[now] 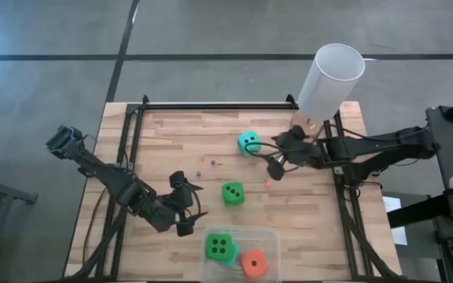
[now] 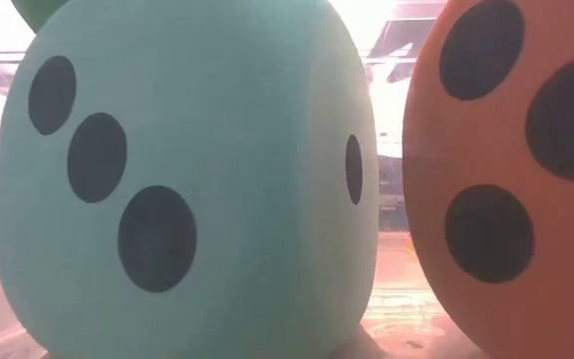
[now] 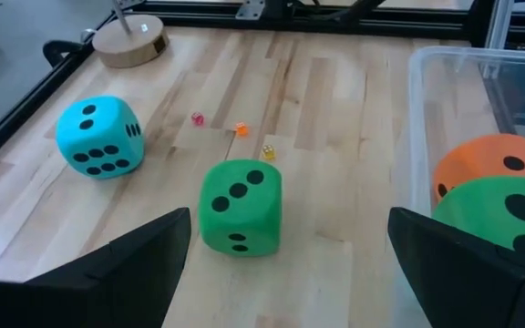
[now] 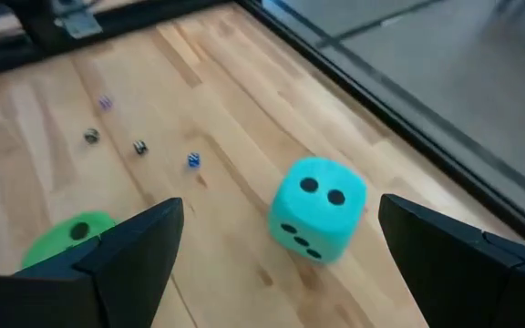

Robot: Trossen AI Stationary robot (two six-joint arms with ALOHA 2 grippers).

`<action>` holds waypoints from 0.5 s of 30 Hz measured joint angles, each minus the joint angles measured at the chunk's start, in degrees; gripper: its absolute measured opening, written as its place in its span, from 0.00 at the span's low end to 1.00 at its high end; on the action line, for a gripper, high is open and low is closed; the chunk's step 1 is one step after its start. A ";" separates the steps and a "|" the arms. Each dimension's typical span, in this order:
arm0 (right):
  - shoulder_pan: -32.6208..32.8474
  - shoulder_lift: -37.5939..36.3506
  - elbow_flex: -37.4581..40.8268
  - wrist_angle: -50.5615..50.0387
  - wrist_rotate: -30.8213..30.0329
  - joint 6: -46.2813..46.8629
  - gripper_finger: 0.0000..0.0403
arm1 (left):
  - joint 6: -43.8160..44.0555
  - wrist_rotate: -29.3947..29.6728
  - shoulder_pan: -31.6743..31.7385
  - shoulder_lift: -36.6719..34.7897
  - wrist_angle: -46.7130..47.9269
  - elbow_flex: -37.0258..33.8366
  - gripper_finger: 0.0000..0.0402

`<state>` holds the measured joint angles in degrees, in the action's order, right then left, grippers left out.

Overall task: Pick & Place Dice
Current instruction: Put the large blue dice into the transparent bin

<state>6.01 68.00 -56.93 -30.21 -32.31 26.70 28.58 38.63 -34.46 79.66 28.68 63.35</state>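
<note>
High view: two dice on the surface point(image 1: 171, 134), three in the box point(image 1: 270, 236).
Left claw point(image 1: 185, 207) and right claw point(image 1: 277, 156) both open, holding nothing.

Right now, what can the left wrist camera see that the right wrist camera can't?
Only the left wrist view shows the clear bin holding the orange die and a green die, plus the round wooden base. Both wrist views show the floor beyond the table edge. Both show the teal die, the loose green die and tiny dice.
</note>
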 joint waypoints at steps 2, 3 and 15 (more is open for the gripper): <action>-1.77 1.67 -0.43 -0.45 1.66 0.60 0.91 | 0.02 0.00 0.00 0.00 -0.01 0.00 0.93; -2.79 2.59 -0.91 -0.57 3.19 0.96 0.91 | 0.02 0.00 0.00 0.00 -0.01 0.00 0.93; -14.32 14.10 -8.50 -7.57 9.92 3.35 0.91 | 0.02 0.14 0.00 0.00 0.00 0.00 0.93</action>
<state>-8.30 82.10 -65.42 -37.78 -22.39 30.05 28.60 38.77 -34.46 79.66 28.69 63.35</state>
